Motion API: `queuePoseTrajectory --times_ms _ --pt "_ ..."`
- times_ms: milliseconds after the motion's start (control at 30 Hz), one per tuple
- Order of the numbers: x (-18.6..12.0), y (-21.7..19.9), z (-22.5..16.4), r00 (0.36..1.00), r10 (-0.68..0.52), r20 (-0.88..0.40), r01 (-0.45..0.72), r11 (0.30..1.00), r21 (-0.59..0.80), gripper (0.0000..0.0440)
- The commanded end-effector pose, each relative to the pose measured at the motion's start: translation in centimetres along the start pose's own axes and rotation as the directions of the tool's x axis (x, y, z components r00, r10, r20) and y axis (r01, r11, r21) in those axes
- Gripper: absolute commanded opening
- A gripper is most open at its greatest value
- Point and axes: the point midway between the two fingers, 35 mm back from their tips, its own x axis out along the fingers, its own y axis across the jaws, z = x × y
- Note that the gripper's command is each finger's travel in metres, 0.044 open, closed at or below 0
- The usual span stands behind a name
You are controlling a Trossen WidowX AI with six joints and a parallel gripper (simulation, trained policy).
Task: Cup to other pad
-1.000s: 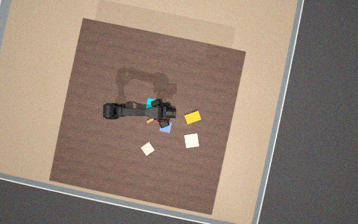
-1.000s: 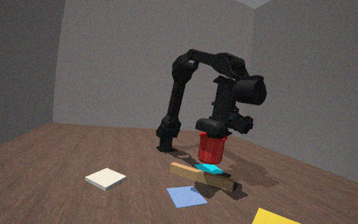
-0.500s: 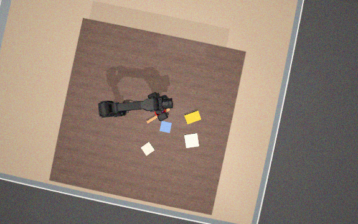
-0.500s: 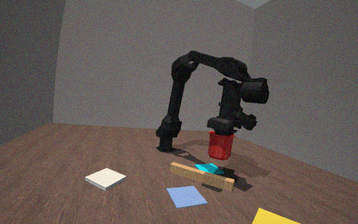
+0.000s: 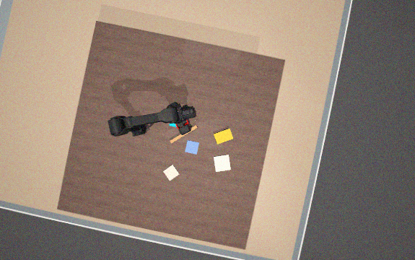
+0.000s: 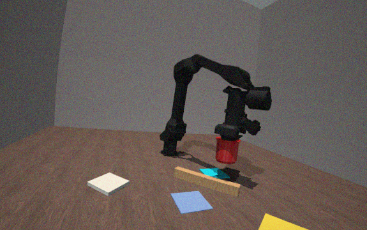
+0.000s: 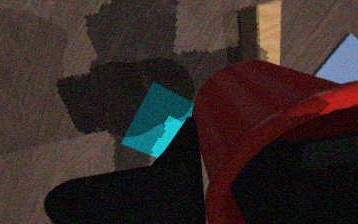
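Note:
The red cup hangs upright in the air. My gripper is shut on the cup's wall at the rim. The cyan pad lies below, a little to the left of the cup in the exterior view, partly in shadow. The blue pad lies bare on the other side of the wooden bar. The marbles do not show; the cup's inside is dark and mostly hidden behind a finger.
The low wooden bar stands between the two pads. A yellow block lies to the right of the blue pad. A small white block and a larger white block lie on the table.

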Motion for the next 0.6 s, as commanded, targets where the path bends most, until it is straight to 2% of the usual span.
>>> queuePoseTrajectory --times_ms 0,567 --pt "0.7 0.6 -0.6 1.0 -0.003 -0.006 0.003 1.0 0.006 0.0" --pt "4.0 3.1 -3.0 1.0 -0.008 -0.003 0.008 0.999 0.033 0.0"
